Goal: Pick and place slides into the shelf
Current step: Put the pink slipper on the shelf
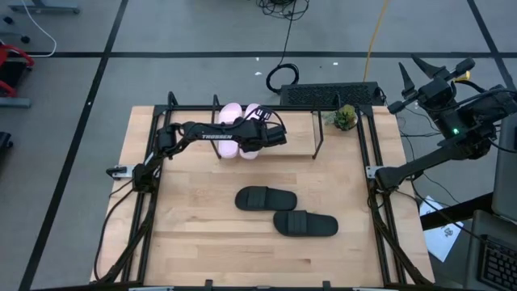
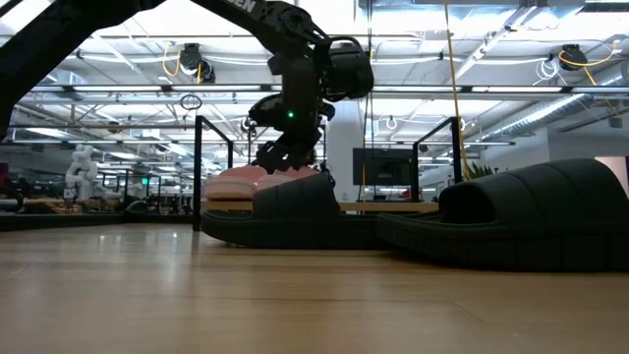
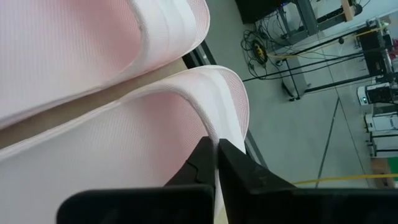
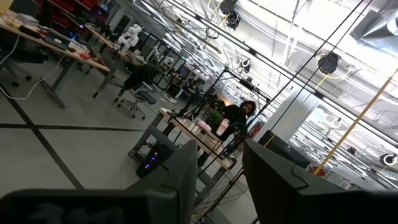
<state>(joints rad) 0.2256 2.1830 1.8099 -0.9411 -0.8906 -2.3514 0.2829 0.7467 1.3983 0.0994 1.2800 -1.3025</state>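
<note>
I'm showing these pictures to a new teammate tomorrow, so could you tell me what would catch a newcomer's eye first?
Probably the two pale pink slides lying side by side on the shelf at the table's far edge, with the left claw closed at the edge of one. Next, the two black slides lie loose mid-table, nearer the front. The right claw hangs open off the table's right side, pointing into the room.

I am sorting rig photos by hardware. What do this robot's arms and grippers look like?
Both arms are dark, jointed segments. The left arm bears white TROSSEN lettering and a green light near its wrist; its left gripper has thin black fingers. The right gripper has broad dark fingers, with a green light on that arm too.
</note>
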